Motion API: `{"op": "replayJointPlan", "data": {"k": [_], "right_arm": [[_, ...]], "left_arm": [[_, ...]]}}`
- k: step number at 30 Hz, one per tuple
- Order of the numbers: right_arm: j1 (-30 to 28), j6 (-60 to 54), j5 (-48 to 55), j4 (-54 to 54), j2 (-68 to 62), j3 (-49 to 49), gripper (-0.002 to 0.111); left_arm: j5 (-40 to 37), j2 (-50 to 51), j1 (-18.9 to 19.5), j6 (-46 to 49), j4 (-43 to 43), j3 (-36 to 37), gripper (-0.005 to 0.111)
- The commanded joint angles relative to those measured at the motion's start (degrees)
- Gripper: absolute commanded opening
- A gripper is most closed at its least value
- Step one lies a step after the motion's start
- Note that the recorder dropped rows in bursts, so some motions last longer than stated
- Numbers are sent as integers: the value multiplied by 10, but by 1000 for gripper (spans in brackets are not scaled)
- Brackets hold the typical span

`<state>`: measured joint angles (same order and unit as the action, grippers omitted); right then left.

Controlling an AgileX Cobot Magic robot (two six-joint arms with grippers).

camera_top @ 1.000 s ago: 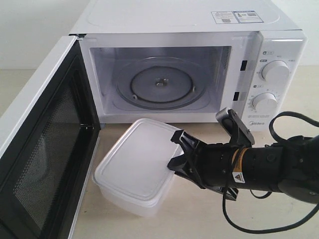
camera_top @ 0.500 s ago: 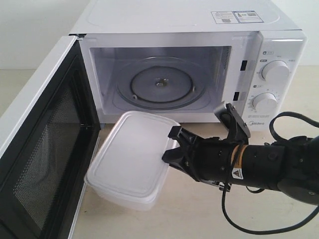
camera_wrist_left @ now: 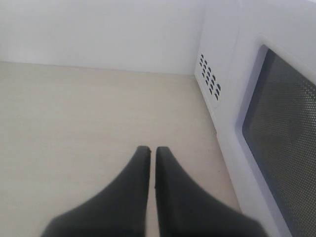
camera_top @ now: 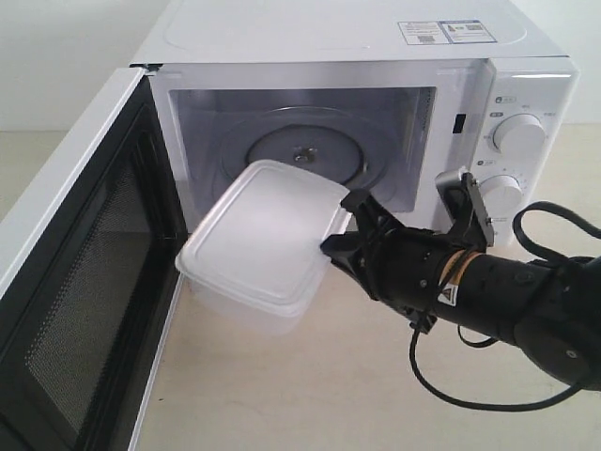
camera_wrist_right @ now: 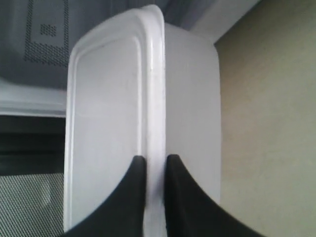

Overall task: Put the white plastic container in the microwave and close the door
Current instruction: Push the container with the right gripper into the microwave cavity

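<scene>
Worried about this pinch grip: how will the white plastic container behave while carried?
Probably light: the right gripper holds the white plastic container clear of the table by one rim. It hangs tilted, so it may pivot. The smooth rim between the fingers looks slippery.

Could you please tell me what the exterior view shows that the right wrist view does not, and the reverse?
Only the exterior view shows the glass turntable, the two dials, the sticker on top, and the right arm with its cable. Only the right wrist view shows exactly where the jaws pinch: across the lid's rim, one tip on the lid and the other on the side wall. Both show the white plastic container held before the microwave, the mesh of the open door, and the table.
</scene>
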<state>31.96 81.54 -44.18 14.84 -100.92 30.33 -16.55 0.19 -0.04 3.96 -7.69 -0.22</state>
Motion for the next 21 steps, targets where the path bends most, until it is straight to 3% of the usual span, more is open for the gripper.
{"op": "replayJointPlan", "data": {"k": [1,11,21], "right_arm": [[0,-48,-43,-78,3,2,0],[0,-67,-47,-160,3,12,0],[0,-121,29,-228,3,104,0]], "left_arm": [[2,-2,-5,-5,-5,2,4],[2,-2,-5,-5,-5,2,4],[2,-2,-5,-5,-5,2,4]]}}
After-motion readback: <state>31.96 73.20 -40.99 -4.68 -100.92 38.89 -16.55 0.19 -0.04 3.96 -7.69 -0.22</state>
